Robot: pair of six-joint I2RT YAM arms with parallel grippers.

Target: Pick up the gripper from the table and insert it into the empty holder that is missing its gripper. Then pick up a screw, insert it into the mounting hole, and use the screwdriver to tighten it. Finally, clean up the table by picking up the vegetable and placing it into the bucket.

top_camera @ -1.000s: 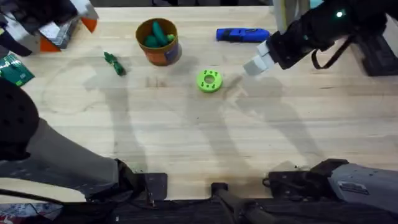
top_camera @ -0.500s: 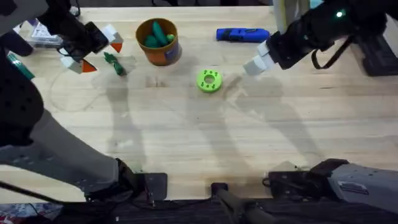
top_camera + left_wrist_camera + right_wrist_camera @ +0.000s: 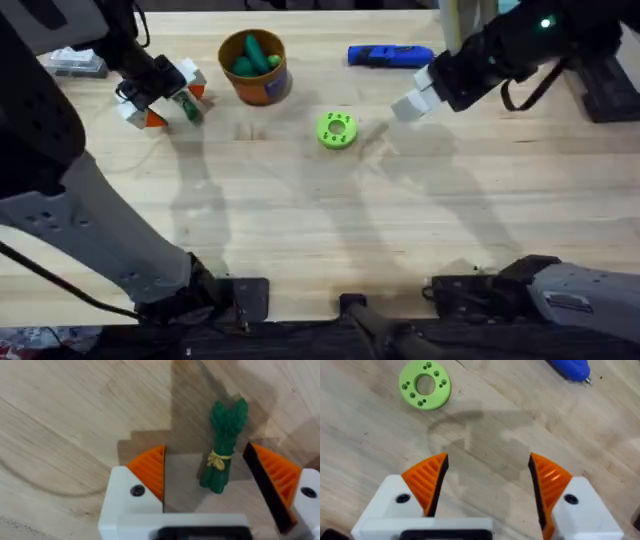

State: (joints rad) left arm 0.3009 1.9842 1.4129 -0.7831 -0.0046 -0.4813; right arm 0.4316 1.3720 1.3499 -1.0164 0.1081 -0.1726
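Dark-green vegetable (image 3: 223, 445) lies on the bench (image 3: 400, 220) between the spread fingers (image 3: 150, 467) of the left gripper (image 3: 162, 95); the cleanup step is in hand, so next it should close, lift, carry to the bucket (image 3: 254, 66).

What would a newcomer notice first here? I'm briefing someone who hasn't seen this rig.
The left gripper, jaws open, straddling the vegetable on the table left of the bucket. Then the lime disc mid-table and the screwdriver at the far edge, by the open right gripper.
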